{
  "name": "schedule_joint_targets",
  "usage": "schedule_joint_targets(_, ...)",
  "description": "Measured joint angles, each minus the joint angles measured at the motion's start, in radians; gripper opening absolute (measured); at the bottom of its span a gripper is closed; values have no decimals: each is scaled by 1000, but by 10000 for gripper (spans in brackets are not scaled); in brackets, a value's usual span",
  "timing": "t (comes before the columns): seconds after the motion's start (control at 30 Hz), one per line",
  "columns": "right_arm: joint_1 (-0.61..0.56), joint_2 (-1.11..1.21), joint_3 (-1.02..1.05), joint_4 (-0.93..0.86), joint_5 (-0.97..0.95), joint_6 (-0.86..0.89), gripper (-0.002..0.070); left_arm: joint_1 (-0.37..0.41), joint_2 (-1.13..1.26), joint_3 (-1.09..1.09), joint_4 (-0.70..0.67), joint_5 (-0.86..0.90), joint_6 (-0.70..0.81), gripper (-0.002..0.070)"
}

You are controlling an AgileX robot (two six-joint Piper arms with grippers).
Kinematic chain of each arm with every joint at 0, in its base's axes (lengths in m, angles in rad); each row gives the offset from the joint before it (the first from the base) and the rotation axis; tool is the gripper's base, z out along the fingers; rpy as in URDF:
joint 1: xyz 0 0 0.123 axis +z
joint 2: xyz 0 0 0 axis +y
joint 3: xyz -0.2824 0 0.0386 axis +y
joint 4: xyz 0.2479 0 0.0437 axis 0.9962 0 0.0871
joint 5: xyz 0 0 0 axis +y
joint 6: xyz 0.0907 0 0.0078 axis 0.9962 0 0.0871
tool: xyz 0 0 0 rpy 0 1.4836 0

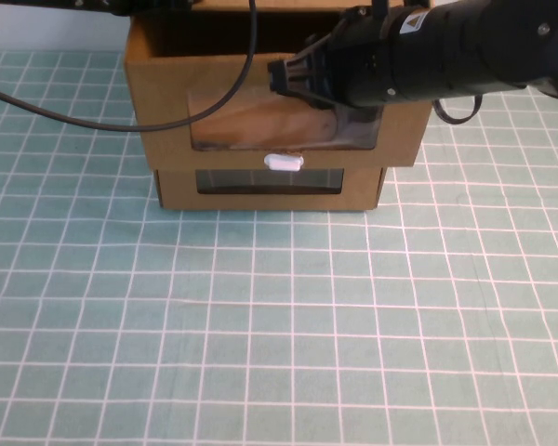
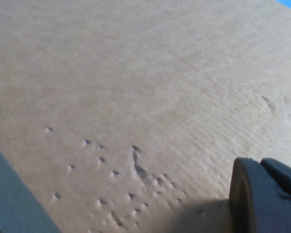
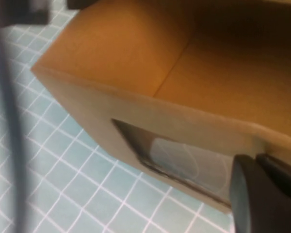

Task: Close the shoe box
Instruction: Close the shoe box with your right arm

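Where the shoe box sits: the shoe box [image 1: 167, 102] is at the middle of the surface's far edge, stacked on a like cardboard box [image 1: 177, 190]. Its drawer juts toward the near edge, and the inside is open from above.
Front of drawer: the clear window [image 1: 260, 125] has the white pull tab [image 1: 284, 163] just below it.
Right gripper: the right gripper [image 1: 302, 84] is at the drawer front's upper rim, on the window's right side. I cannot tell whether the pincer is wide or narrow.
Left gripper: the left gripper [image 2: 262, 199] is close over plain, dimpled cardboard. I cannot tell its pincer state or whether it touches.
Surface: teal gridded cloth [image 1: 279, 334].
Doing the step well: push the front straight toward the far edge, on cardboard rather than the window. An off-centre push may skew the drawer, so bracing the outer sleeve would help.
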Motion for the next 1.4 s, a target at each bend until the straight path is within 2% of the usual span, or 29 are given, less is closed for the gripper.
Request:
schedule_joint_targets(0.23,-38,26,0,29,-34,0,-11,0,0,0,0,0,0,-5)
schedule_joint_targets(0.77,-43,88,-39,33,-204,-4,-11,0,0,0,0,0,0,-5)
schedule_joint_targets(1.1,-43,233,-222,33,-135,-4,-11,0,0,0,0,0,0,-5)
schedule_joint_targets(1.27,-44,247,-248,31,-106,-5,-11,0,0,-1,0,0,0,-5)
schedule_joint_targets(1.4,-46,222,-249,25,-1,-5,-11,0,-9,-1,4,2,0,-5)
